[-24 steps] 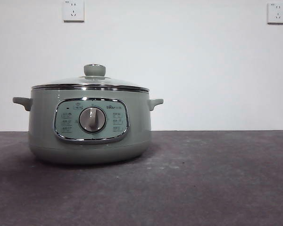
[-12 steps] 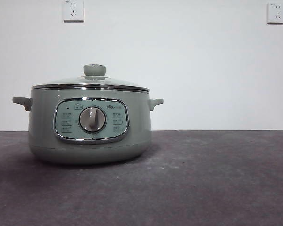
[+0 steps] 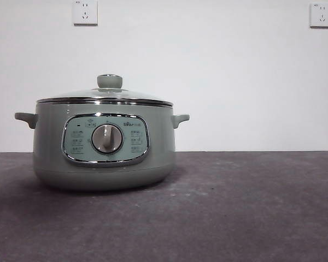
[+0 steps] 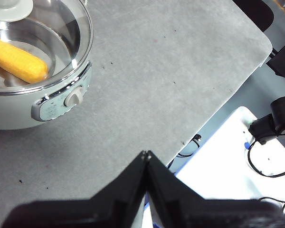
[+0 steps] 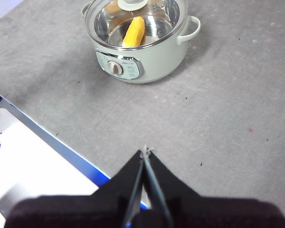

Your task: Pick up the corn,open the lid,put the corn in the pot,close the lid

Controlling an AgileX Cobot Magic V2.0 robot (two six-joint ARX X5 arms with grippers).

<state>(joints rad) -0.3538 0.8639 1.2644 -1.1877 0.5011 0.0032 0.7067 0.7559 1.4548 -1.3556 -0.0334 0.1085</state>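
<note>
A large round sage-green electric cooking pot [image 3: 104,147] is seen standing on the grey table [image 3: 235,213], left of centre in the front view, with its chrome-framed control panel and silver dial [image 3: 107,138] turned toward the camera. Its two small side handles are seen projecting to either side. The shallow-domed glass lid with a steel rim and a sage-green knob [image 3: 105,94] is seated on the pot, level all round.

Through the glass, the short yellow-orange corn cob [image 5: 134,32] is seen lying flat on the pot's shiny floor. In the right wrist view its long axis is seen to run roughly from the panel side toward the back wall of the pot, one end lying near the wall behind the dial and the other pointing toward the middle, partly under the knob. In the left wrist view the same cob [image 4: 18,60] is shown on its side, one rounded end close to the inner wall. The pale stub end cannot be made out.

The left gripper [image 4: 146,154] is held above the table near its edge, well apart from the pot, its jaws pressed together on nothing. The right gripper [image 5: 145,151] is likewise raised over bare table, well apart from the pot, jaws closed and empty.

Two white wall sockets [image 3: 85,12] are seen behind.
</note>
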